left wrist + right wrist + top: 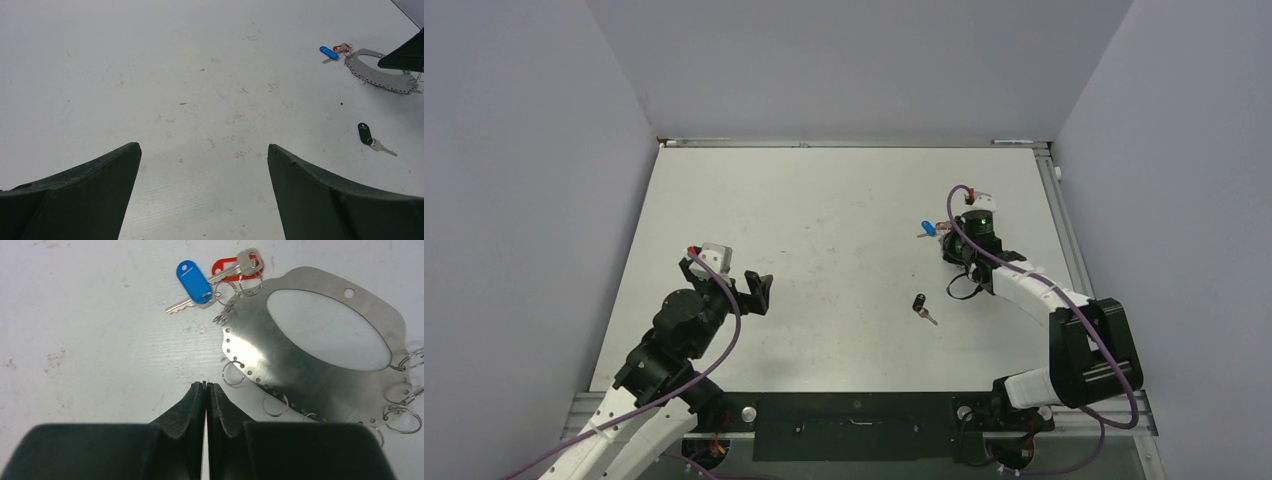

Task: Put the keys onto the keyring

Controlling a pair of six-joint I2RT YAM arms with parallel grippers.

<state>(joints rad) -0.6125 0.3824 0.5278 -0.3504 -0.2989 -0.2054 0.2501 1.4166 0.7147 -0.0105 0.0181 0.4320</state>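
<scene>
Right wrist view gives the closest look: the right end effector (206,385) has its two fingers clenched flat together with nothing visible between them. Their tips sit just beside the perforated edge of the keyring (250,347), which here is a flat steel plate with an oval cut-out and small split rings (224,376) along its rim, lying on the bench (824,220). The blue key (192,282) and the red key (231,265) lie at the plate's edge away from the fingers, each on a little ring that seems hooked to the plate, though I can't be sure both are threaded through. The black key (921,304) lies alone on the bench, well apart from the plate and nearer the arms, so I'd judge it the one left to fit. The next move, I'd guess, calls for one arm to lift that small key by its head while the other steadies the plate or a free ring. The left end effector (727,280) hangs wide open over the bench on the left, holding nothing. Only the top external view shows much of both arms at once. The left wrist view catches the black key and plate together, but the rings and holes show best from the right wrist.
</scene>
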